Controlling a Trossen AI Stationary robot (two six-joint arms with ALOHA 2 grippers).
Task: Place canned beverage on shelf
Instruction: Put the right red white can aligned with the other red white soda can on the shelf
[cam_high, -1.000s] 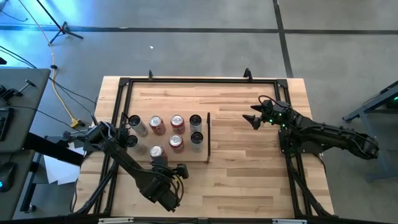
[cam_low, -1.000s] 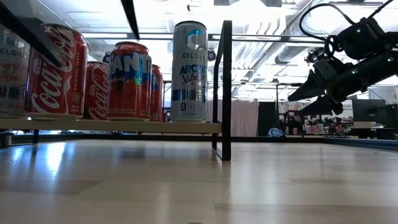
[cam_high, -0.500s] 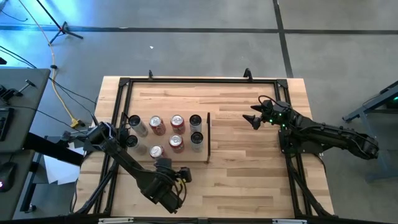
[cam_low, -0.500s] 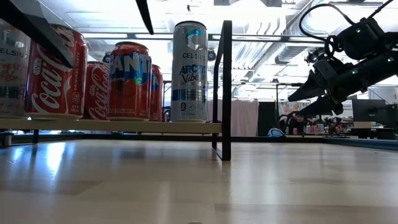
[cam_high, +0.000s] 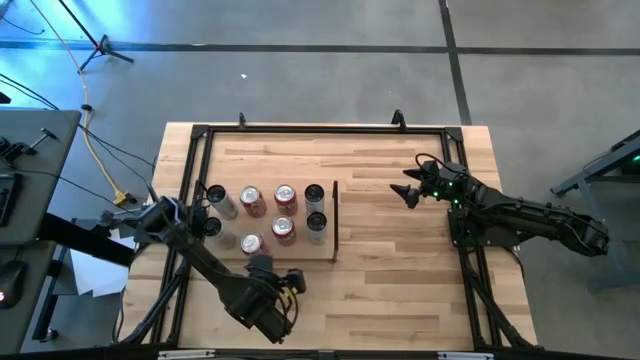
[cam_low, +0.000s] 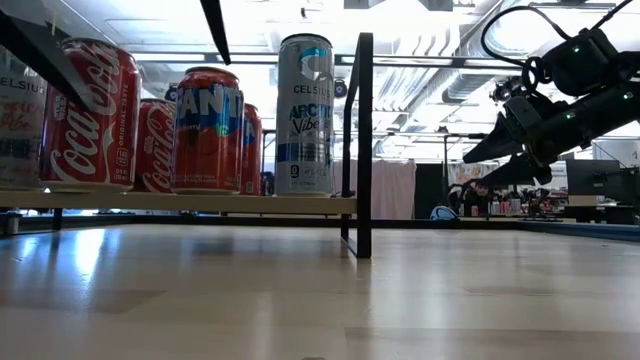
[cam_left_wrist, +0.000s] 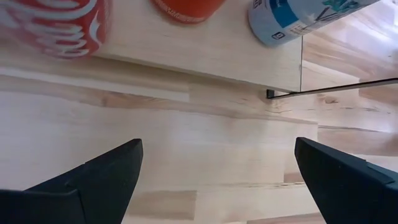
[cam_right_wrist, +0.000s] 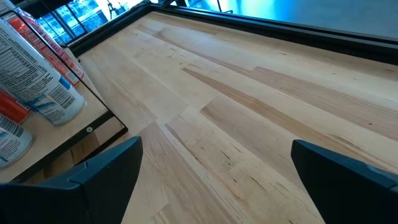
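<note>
Several cans stand upright on their bases on the shelf (cam_high: 300, 249), a pale wood panel with a dark upright strip (cam_high: 335, 220) on its right edge. The low view shows a Coca-Cola can (cam_low: 90, 115), an orange can (cam_low: 207, 130) and a tall Celsius can (cam_low: 305, 115). My left gripper (cam_high: 291, 280) hovers open just off the shelf's near edge, with nothing between its fingers (cam_left_wrist: 217, 144). My right gripper (cam_high: 408, 190) waits open at the table's right, raised above the wood (cam_low: 495, 165).
A black metal frame (cam_high: 320, 128) runs around the tabletop. Bare wood (cam_high: 395, 250) lies between the shelf's strip and the right arm. In the low view the shelf board (cam_low: 200, 203) sits raised above the table, its strip (cam_low: 363, 140) rising beside the Celsius can.
My left gripper has turned and tipped a little in place near the shelf's near edge, staying open. The cans and the right arm have kept still.
</note>
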